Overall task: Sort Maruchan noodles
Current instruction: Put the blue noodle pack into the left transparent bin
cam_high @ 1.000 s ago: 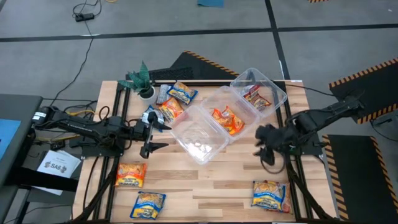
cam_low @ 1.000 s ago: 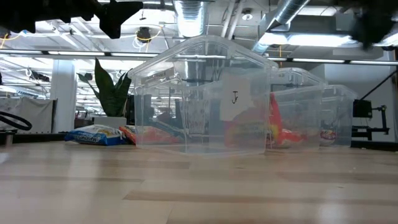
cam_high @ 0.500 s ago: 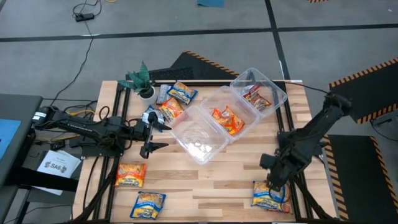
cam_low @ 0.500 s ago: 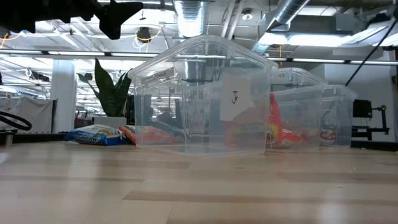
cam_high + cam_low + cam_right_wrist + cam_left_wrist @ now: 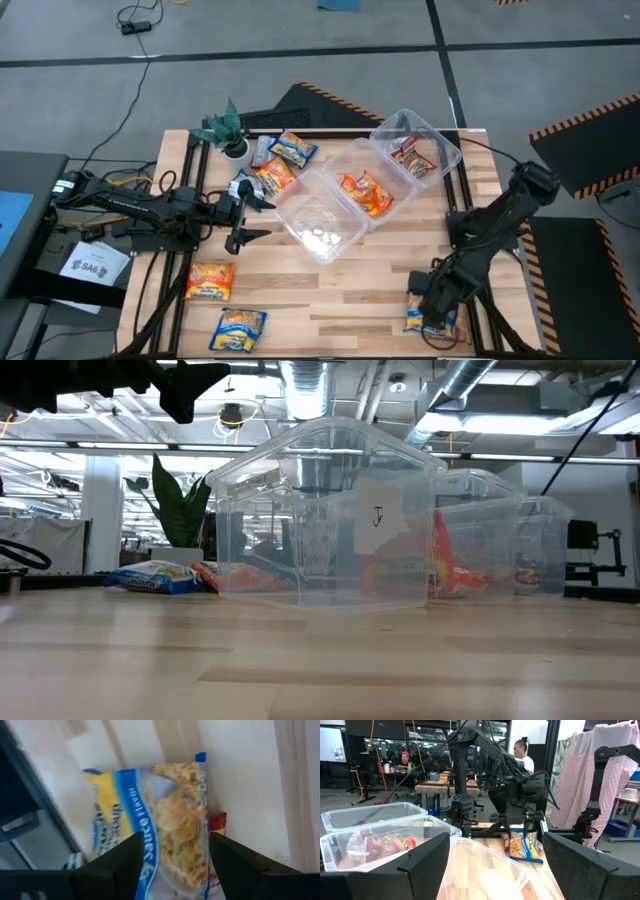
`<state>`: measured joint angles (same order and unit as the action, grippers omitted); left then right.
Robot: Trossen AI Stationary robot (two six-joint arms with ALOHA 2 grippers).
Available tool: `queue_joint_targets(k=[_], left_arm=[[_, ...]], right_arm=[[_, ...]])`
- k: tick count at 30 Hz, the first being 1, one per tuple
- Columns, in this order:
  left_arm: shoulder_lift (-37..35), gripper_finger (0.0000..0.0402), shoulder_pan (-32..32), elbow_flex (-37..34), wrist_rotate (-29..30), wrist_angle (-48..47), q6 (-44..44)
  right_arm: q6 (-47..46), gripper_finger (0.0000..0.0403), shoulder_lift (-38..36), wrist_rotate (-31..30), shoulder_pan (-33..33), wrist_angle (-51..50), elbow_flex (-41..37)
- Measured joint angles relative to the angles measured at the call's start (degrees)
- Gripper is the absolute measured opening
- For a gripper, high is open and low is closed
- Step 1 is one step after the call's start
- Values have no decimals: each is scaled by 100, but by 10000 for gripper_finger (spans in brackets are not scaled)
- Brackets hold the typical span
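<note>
Several Maruchan noodles packets are scattered over the wooden surface, so sorting is only partly done. One blue-and-yellow packet is lying flat at the front right corner, with a red-edged packet tucked under it, and the right end effector is hung directly above it, fingers spread fairly wide with the packet seen between them. The packet isn't being touched yet.

Over on the front left, an orange packet and another blue-and-yellow one are laid near each other. A little cluster of packets is piled at the back, between the potted plant and the tubs.

Three clear plastic tubs are lined up diagonally across the middle. The nearest tub looks pretty much bare apart from a small paper label, the middle tub has orange packets in it, and the far tub has a dark red one.

The left end effector is parked above the surface just left of the nearest tub, fingers fully apart and nothing held. People are seen at desks in the room behind, in the left wrist view.
</note>
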<state>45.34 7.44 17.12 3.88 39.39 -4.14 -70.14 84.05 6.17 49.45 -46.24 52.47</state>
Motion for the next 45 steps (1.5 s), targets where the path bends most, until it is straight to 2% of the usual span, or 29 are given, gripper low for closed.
queue_joint_targets(k=[11, 14, 17, 21, 22, 27, 30, 34, 39, 43, 45], left_arm=[[0, 306, 0, 0, 0, 2, 46], [0, 306, 0, 0, 0, 12, 123], [0, 306, -1, 0, 0, 12, 133], [2, 306, -1, 0, 0, 8, 133], [2, 306, -2, 0, 0, 5, 131], [2, 306, -2, 0, 0, 16, 133], [2, 306, 0, 0, 0, 20, 133], [2, 306, -2, 0, 0, 36, 136], [0, 306, -2, 2, 0, 117, 198], [0, 306, -2, 2, 2, 215, 302], [0, 306, -2, 2, 2, 230, 351]], right_arm=[[477, 243, 820, 353, -16, 11, 48], [607, 225, 944, 428, -98, 9, 57], [848, 168, 1007, 447, -164, 3, 59], [1370, 37, 1016, 538, -258, -20, 55], [1464, 22, 997, 595, -301, -22, 48], [1881, 9, 671, 559, -477, -32, 124], [2088, 5, 256, 242, -610, 76, 285], [2666, 3, -365, -165, -734, 729, 490], [4267, 1, -976, -609, -1109, 2065, 659], [5835, 1, -1244, -777, -1723, 2828, 689], [6504, 1, -1322, -1131, -2102, 3040, 691]])
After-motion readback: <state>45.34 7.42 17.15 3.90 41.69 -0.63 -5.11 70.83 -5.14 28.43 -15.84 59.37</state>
